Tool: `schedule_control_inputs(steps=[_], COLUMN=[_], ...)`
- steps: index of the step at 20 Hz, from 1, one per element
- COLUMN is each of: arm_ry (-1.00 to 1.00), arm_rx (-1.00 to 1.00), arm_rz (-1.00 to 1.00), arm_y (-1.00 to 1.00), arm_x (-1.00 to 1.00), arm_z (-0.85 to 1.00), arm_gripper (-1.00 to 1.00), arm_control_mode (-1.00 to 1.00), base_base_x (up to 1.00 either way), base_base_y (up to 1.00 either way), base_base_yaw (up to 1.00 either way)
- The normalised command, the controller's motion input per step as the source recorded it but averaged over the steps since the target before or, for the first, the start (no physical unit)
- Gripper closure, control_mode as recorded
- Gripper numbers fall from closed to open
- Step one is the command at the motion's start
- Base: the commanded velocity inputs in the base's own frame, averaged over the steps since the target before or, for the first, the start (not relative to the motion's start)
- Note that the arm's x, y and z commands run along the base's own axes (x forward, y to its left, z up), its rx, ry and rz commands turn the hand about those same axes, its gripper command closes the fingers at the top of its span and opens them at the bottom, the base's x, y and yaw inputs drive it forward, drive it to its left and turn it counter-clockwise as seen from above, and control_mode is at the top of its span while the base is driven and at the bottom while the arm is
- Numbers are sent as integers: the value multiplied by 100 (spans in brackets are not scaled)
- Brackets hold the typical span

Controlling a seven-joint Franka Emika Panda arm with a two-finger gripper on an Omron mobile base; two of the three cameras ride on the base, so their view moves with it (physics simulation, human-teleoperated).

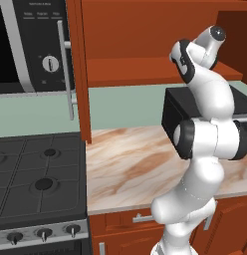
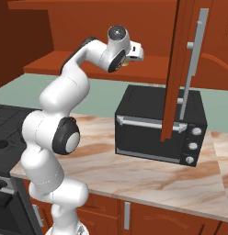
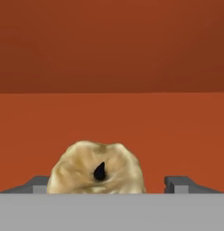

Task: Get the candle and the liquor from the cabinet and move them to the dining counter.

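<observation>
The candle (image 3: 98, 169), a squat yellowish-gold lump with a black wick, sits on the shelf of the open red-brown cabinet (image 1: 145, 69). My gripper (image 3: 107, 182) reaches into the cabinet at shelf level and straddles the candle. Its jaws are open, with one fingertip (image 3: 181, 182) standing apart from the candle's right side and the other close by its left side. From the right base view the hand (image 2: 135, 49) is at the shelf front, a bit of the candle (image 2: 128, 63) showing under it. The liquor and the dining counter are out of view.
A black toaster oven (image 2: 157, 133) stands on the marble-look worktop (image 1: 130, 169) right under the shelf and the arm. The open cabinet door (image 2: 180, 69) with its silver handle hangs just right of the hand. A stove (image 1: 36, 174) and a microwave (image 1: 36, 45) lie left.
</observation>
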Motion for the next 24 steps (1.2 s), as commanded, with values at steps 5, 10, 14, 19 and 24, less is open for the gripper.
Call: schedule_control_inputs(steps=[5, 10, 14, 19, 24], arm_ry=[0, 0, 0, -1, -4], arm_rx=[0, 1, 3, 7, 1], arm_rz=[0, 0, 3, 1, 0], arm_y=[0, 0, 0, 5, 31], arm_x=[5, -7, -53, -67, -70], arm_z=[-8, -13, -16, -2, 0], arm_gripper=[100, 100, 100, 100, 100], arm_control_mode=[-100, -100, -100, -100, -100], base_base_x=[0, 0, 0, 0, 0], base_base_y=[0, 0, 0, 0, 0], base_base_yaw=[0, 0, 0, 0, 0])
